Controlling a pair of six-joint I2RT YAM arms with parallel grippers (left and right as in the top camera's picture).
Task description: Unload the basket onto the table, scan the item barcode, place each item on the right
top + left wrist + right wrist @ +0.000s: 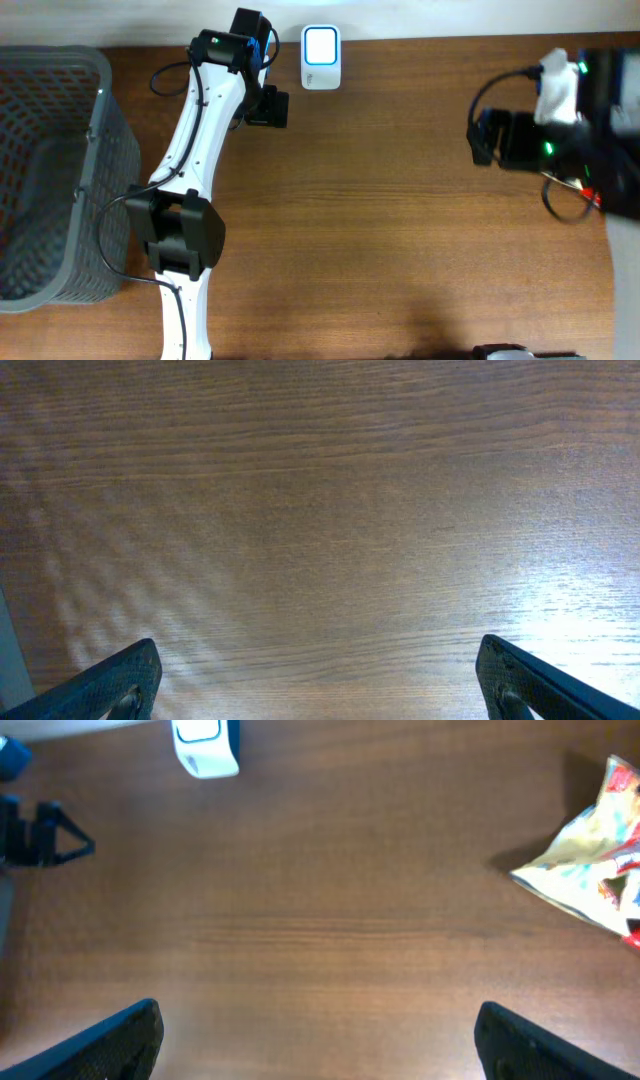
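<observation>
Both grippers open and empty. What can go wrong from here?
1. The snack packet lies crumpled at the right edge of the right wrist view, off to the side of the open right gripper; a grasp may slip or miss.
2. No barcode shows on it, so it may reach the scanner wrong side up.
3. The left gripper sits close beside the scanner; the arms may clash there.

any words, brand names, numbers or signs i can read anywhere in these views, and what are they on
No text here is legible.
Faint marking below the lit screen of the white scanner: too small to read.
Red print on the snack packet: too blurred to read.
</observation>
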